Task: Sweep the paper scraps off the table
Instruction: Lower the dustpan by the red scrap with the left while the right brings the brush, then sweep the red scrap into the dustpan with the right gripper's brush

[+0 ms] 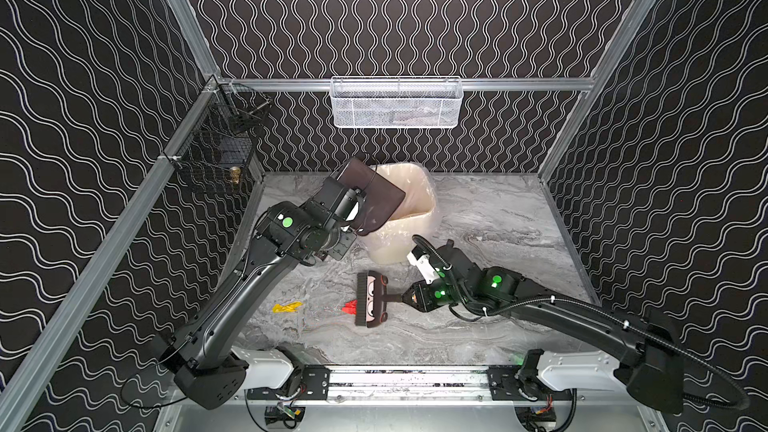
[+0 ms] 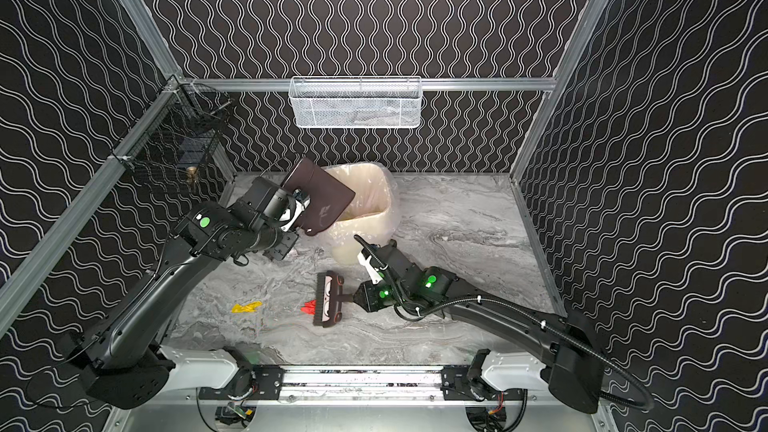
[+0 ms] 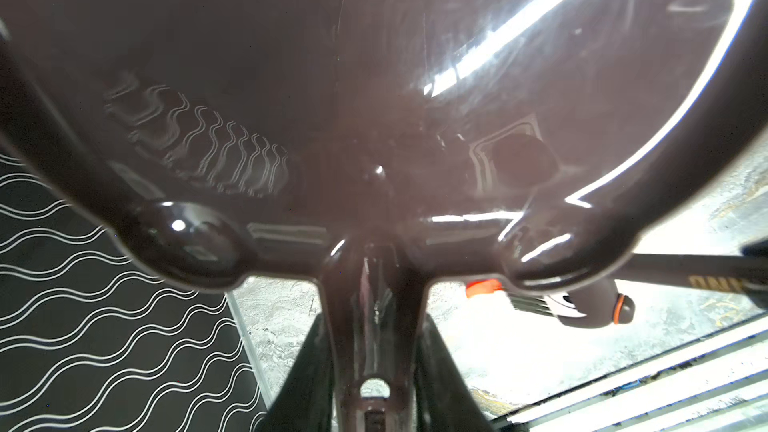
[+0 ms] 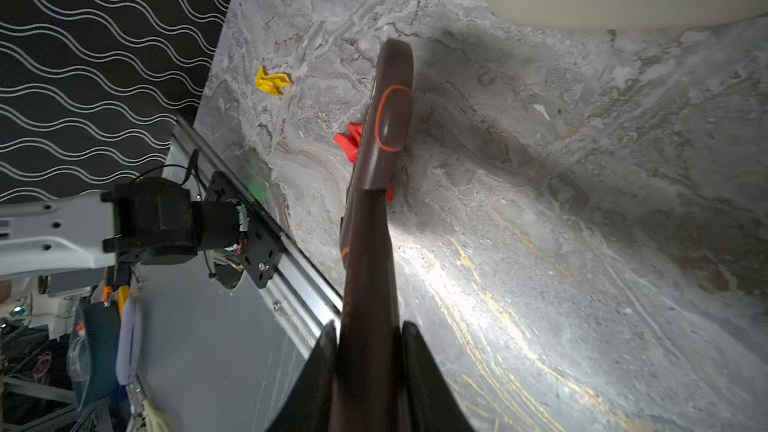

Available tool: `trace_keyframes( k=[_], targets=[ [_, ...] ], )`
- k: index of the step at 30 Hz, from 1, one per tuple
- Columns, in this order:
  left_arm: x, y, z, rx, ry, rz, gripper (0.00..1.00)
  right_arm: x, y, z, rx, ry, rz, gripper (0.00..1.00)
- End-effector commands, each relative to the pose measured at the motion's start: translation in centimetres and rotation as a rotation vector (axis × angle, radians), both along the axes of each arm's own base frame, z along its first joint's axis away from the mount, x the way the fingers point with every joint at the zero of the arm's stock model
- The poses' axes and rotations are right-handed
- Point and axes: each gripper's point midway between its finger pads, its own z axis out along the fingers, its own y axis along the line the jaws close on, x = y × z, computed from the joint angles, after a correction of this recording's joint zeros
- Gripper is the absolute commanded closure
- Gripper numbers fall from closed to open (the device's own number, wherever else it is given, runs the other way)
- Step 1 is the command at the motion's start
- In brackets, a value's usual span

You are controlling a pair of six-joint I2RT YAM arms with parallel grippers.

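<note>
Paper scraps (image 1: 286, 307) lie on the table (image 1: 498, 222), outside the bin (image 1: 399, 249). My left gripper (image 1: 353, 214) holds the dustpan (image 1: 376, 197) tilted over it; my right gripper (image 1: 405, 297) clasps the brush (image 1: 371, 300).

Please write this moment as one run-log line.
left gripper: shut on dustpan, tipped over bin | right gripper: shut on brush, bristles at red scrap | yellow scrap: loose on table

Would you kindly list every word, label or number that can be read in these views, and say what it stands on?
Gold lettering on the brush's brown handle: cut off at the picture's edge, unreadable.
Pale mark on the dustpan: too faint to read.
Nothing else shows readable text.
</note>
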Motion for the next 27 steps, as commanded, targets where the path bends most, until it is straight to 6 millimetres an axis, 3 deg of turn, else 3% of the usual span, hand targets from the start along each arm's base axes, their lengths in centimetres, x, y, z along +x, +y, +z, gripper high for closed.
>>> trace_keyframes(
  k=[1,4,7,11,15,21,27],
  targets=[
    [0.3,-0.5,0.1,-0.036,-0.006,0.006,1.00,-0.3,2.5,3.1,0.088,-0.015,0.078,1.00],
    [0.2,-0.8,-0.2,-0.049,0.008,0.004,1.00,0.1,5.1,3.3,0.104,-0.002,0.133,1.00],
    [-0.1,-1.0,-0.4,-0.067,0.023,-0.002,1.00,1.0,7.0,1.7,0.088,0.018,0.145,1.00],
    [-0.7,-1.6,-0.6,-0.099,0.045,-0.022,1.00,1.8,7.1,-1.6,0.015,0.098,0.125,1.00],
    [-1.5,-2.4,-0.7,-0.142,0.080,-0.070,1.00,1.4,4.2,-3.5,-0.045,0.167,0.079,1.00],
    [-3.4,-3.7,-1.3,-0.183,0.157,-0.154,1.00,-0.1,-3.4,-5.3,-0.137,0.255,-0.002,1.00],
    [-6.6,-6.9,-2.0,-0.209,0.241,-0.279,1.00,-0.8,-10.2,-5.5,-0.221,0.305,-0.089,1.00]
  ],
)
